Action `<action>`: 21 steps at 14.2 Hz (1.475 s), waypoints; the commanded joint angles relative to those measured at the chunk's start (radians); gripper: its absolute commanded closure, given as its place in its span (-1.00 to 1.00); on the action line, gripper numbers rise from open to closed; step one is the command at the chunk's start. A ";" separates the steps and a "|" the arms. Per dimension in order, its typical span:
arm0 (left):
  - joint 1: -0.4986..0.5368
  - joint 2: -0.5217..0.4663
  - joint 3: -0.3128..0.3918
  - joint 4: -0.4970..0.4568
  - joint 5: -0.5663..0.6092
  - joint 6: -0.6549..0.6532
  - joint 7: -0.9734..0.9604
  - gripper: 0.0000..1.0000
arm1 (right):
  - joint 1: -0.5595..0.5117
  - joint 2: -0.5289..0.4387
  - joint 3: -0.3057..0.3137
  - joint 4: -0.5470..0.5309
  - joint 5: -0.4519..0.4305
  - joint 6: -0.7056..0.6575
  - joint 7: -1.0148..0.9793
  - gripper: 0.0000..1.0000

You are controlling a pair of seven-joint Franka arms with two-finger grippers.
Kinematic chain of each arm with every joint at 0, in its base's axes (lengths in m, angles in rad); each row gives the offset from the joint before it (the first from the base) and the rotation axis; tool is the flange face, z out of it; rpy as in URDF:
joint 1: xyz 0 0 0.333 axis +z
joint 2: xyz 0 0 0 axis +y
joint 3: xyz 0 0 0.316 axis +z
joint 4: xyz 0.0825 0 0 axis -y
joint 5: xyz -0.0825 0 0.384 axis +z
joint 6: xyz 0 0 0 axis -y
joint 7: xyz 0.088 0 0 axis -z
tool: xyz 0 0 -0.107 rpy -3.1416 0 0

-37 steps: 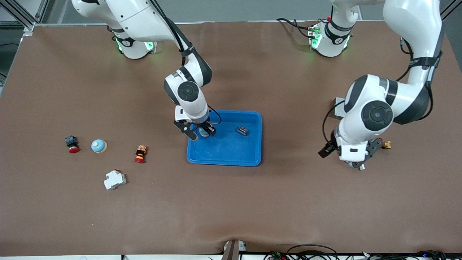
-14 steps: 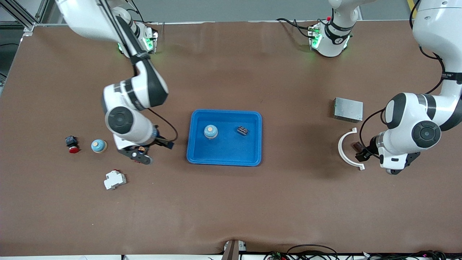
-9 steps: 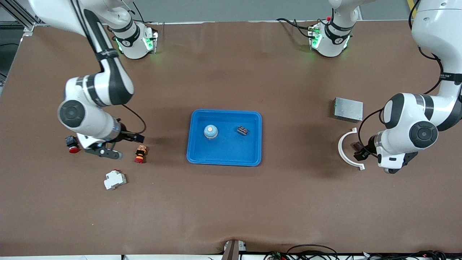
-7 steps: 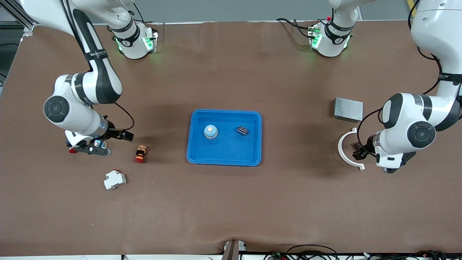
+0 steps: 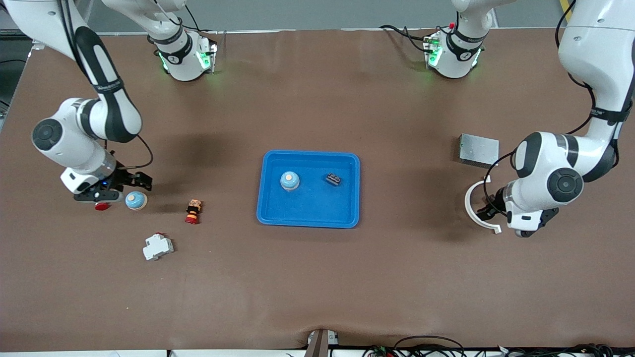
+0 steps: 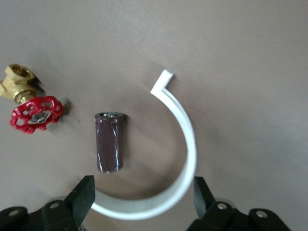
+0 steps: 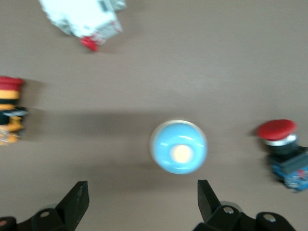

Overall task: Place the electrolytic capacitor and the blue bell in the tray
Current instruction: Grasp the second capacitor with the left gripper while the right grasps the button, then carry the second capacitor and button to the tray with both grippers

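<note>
The blue tray (image 5: 307, 217) sits mid-table with one blue bell (image 5: 289, 181) inside it. A second blue bell (image 5: 135, 200) (image 7: 178, 147) stands on the table toward the right arm's end. My right gripper (image 7: 142, 197) (image 5: 106, 194) hovers open just beside this bell, not touching it. The electrolytic capacitor (image 6: 109, 142), a dark brown cylinder, lies on its side inside a white C-shaped ring (image 6: 185, 144) (image 5: 471, 206) toward the left arm's end. My left gripper (image 6: 143, 195) hangs open over the ring's curve, short of the capacitor and holding nothing.
A small black part (image 5: 333, 179) also lies in the tray. Around the loose bell are a red pushbutton (image 5: 101, 204), an orange-red button (image 5: 193, 211) and a white breaker (image 5: 158, 246). A brass valve with a red handle (image 6: 29, 103) and a grey metal box (image 5: 478, 150) flank the ring.
My right gripper let go of a bell in the tray and swung toward its end of the table to the second bell. My left arm drifted slightly over the white ring.
</note>
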 commanded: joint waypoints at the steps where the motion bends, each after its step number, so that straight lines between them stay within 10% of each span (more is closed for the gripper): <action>1: 0.052 0.011 -0.005 -0.023 0.083 0.026 -0.010 -0.53 | -0.050 -0.012 0.025 -0.024 0.006 0.045 -0.070 -1.00; 9: 0.094 0.024 -0.008 -0.045 0.108 0.038 0.000 -0.32 | -0.061 0.125 0.031 -0.010 0.009 0.231 -0.095 -1.00; 15: 0.092 0.061 -0.008 -0.043 0.108 0.078 -0.003 0.91 | -0.134 0.217 0.108 0.018 0.009 0.309 -0.097 -1.00; 20: 0.092 -0.047 -0.053 -0.047 0.096 -0.017 0.000 1.00 | -0.262 0.267 0.201 0.054 0.009 0.314 -0.176 -1.00; 21: 0.092 -0.064 -0.057 -0.042 0.097 -0.018 0.005 1.00 | -0.256 0.266 0.201 0.053 0.009 0.312 -0.175 -0.40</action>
